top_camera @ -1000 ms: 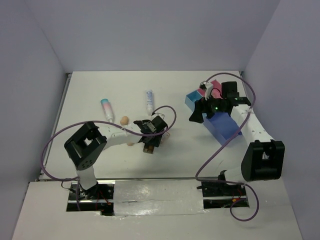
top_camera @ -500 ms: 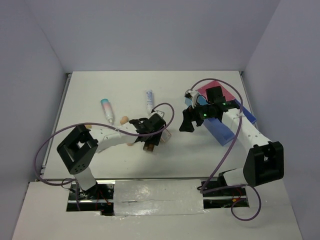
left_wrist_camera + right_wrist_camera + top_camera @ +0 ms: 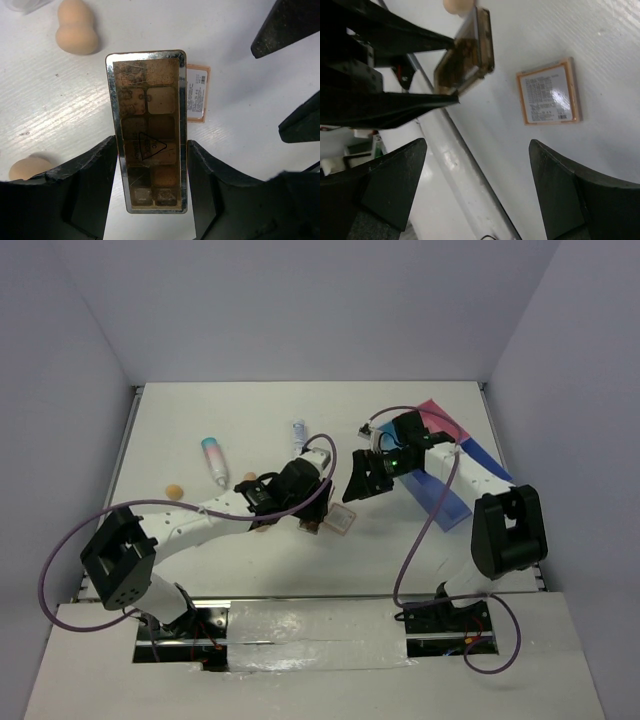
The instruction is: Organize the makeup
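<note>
My left gripper (image 3: pixel 151 145) is shut on a long brown eyeshadow palette (image 3: pixel 149 130), gripped across its width and held tilted just above the table (image 3: pixel 200 420). A square pink palette (image 3: pixel 341 521) lies face down just past it. Next to it, my right gripper (image 3: pixel 358 485) hangs open and empty; its fingers (image 3: pixel 580 190) stand wide apart, with the pink palette (image 3: pixel 549 92) beyond them. Peach sponges lie at the left (image 3: pixel 174 490) and by my left arm (image 3: pixel 75 32). A pink-white tube with a teal cap (image 3: pixel 214 460) and a white tube with blue print (image 3: pixel 298 432) lie farther back.
The blue and pink divided tray (image 3: pixel 455 495) sits at the right, partly under my right arm. Purple cables loop over both arms. White walls close the table at back and sides. A taped strip (image 3: pixel 310 625) runs along the near edge.
My right arm has swung left from over the tray to the table's middle, beside my left gripper. My left arm has stretched out, uncovering the far-left sponge, still holding the brown palette.
</note>
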{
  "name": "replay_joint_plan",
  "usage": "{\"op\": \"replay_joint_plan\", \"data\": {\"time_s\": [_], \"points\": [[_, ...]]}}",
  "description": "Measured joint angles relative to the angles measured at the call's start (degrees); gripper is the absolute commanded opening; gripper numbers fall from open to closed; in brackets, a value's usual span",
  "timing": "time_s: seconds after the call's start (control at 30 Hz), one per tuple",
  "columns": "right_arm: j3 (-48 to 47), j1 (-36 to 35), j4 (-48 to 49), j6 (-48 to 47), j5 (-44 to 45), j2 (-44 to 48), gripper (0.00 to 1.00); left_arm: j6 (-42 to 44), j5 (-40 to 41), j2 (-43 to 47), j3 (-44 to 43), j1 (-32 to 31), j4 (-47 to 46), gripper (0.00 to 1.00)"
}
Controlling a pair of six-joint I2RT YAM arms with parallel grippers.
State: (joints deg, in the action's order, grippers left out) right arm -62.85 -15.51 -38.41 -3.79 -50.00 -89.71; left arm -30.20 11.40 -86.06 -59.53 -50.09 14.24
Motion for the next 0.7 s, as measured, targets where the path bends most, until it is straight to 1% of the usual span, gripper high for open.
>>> {"op": "replay_joint_plan", "data": {"time_s": [0.1,0.17,0.37,0.43,0.63,0.7], "points": [[-2.9,0.0,-0.2,4.0,-2.5,-2.4,0.87,0.1,-1.2,0.0,1.1,0.0,-1.3,0.0],[-4.1,0.0,-0.1,5.9,-3.7,-3.7,0.86,0.2,-1.7,0.0,1.6,0.0,-1.9,0.0],[-4.8,-0.2,0.0,10.8,-5.5,-8.3,0.85,0.2,-2.7,0.1,1.7,0.0,-3.1,0.0],[-5.0,-0.6,0.0,11.8,-5.5,-9.7,0.81,0.2,-3.0,0.2,1.7,0.0,-3.4,0.0],[-7.3,-2.0,0.0,14.0,-6.4,-12.9,0.74,0.2,-4.3,0.8,1.8,0.0,-4.7,0.0],[-9.0,-2.3,0.0,14.4,-6.7,-14.2,0.68,0.2,-4.8,0.8,1.8,0.0,-5.2,0.0]]}}
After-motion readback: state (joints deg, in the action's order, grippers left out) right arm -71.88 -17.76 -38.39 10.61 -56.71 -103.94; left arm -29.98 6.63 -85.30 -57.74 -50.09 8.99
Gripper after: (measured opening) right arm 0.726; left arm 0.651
